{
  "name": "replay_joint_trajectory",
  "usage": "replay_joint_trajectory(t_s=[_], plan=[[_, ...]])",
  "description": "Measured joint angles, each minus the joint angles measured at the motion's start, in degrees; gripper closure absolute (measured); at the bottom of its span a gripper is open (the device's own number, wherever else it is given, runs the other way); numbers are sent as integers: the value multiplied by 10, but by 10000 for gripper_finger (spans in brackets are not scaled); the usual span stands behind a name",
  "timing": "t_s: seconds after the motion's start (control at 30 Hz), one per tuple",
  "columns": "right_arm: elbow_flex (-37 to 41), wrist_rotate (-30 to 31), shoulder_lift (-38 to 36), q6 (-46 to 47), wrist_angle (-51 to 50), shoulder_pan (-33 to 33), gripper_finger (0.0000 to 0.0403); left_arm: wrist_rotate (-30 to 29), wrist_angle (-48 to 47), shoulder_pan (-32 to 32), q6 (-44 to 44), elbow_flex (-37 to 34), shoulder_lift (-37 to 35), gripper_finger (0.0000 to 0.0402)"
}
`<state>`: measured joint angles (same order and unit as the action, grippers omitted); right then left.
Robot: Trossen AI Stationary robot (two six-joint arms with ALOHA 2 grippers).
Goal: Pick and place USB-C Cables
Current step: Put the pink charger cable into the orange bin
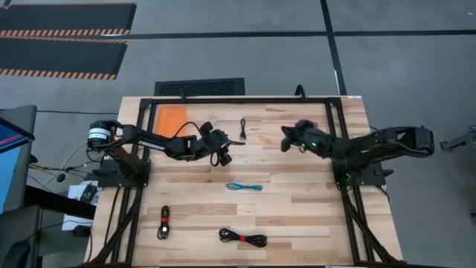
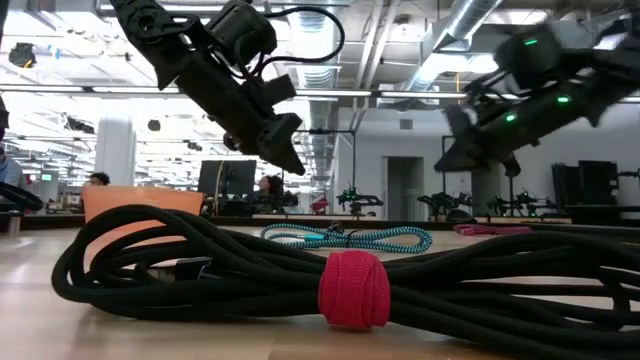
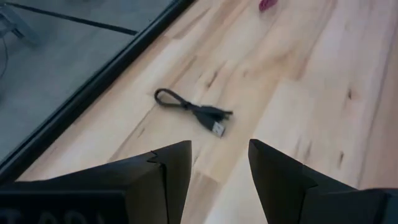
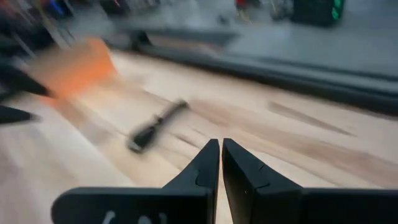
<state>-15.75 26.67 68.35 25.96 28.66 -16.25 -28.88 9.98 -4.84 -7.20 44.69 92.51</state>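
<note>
A small black cable lies flat near the table's far edge, between my two grippers; it also shows in the left wrist view and the right wrist view. My left gripper hovers open to its near-left, above the table. My right gripper hangs in the air to its right, shut and empty. A teal cable lies mid-table. A black cable and a black cable with a red tie lie near the near edge. A magenta cable rests far right.
An orange tray sits at the far-left corner of the wooden table. A black frame runs along the table's far edge and sides. Bare wood lies between the teal cable and the near cables.
</note>
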Motion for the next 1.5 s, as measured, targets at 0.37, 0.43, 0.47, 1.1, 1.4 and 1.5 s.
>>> replay_joint_trajectory(t_s=[0.37,0.43,0.47,1.1,1.4,1.5], plan=[[-259,-34,133,-65,-532,-61,271,-116,-209,46,12,-1,-85,250],[-292,-71,159,-114,-600,-75,253,-140,-223,50,7,-9,-123,250],[-306,-90,172,-141,-629,-82,247,-144,-227,50,7,-18,-145,250],[-403,-101,303,-311,-792,-135,253,-73,-197,50,74,-169,-521,250],[-416,-108,268,-369,-765,-182,262,-73,-192,50,73,-169,-519,250],[-416,-119,284,-388,-765,-207,262,-73,-190,50,71,-169,-514,250]])
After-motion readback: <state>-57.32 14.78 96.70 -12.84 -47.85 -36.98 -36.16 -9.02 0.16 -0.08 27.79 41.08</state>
